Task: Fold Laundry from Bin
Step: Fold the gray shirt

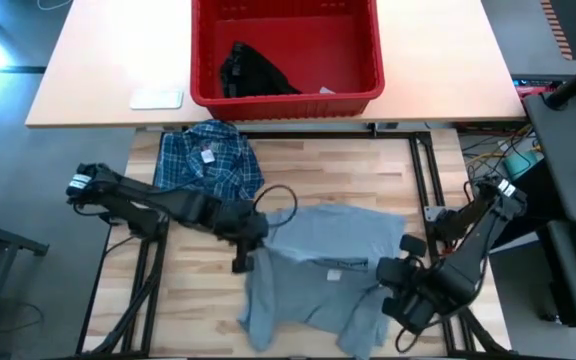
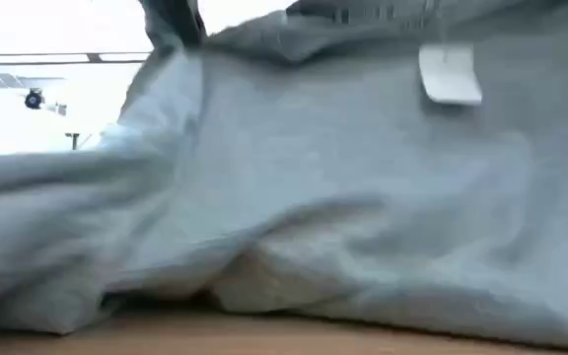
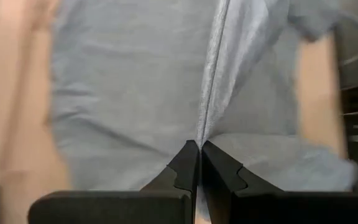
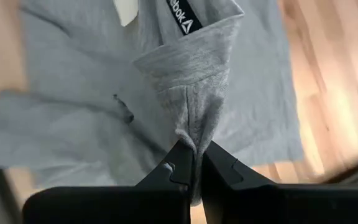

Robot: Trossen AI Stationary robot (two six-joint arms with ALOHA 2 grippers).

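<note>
Laundry is split three ways, as we see from above: the grey T-shirt (image 1: 323, 265) lies crumpled across the lower middle of the frame on the wooden table (image 1: 198, 310), the plaid shirt (image 1: 208, 160) sits bunched just above and left of it, and a black garment (image 1: 253, 72) remains in the red bin (image 1: 286, 100) at the top centre. We take the T-shirt as the piece in hand, pulled out onto the open wood so it can be spread before folding

Our left gripper (image 1: 243, 240) sits at the T-shirt's left edge, left of centre in the overhead frame, and its wrist view shows the two fingers (image 3: 185, 165) pressed together with a ridge of grey cloth running up from between them, so it is pinching the fabric. Our right gripper (image 1: 408, 290) is at the lower right of the overhead frame, on the shirt's right side; its wrist view shows the jaws closed on a gathered fold near the neckband, where a dark brand label (image 4: 182, 15) shows. Holding two separated points lets us draw the cloth taut between the arms

In the table-level view grey cloth fills nearly the whole frame, with a white tag (image 2: 450, 74) at upper right. We judge the shirt is not yet flat, so spreading comes before any fold
</note>
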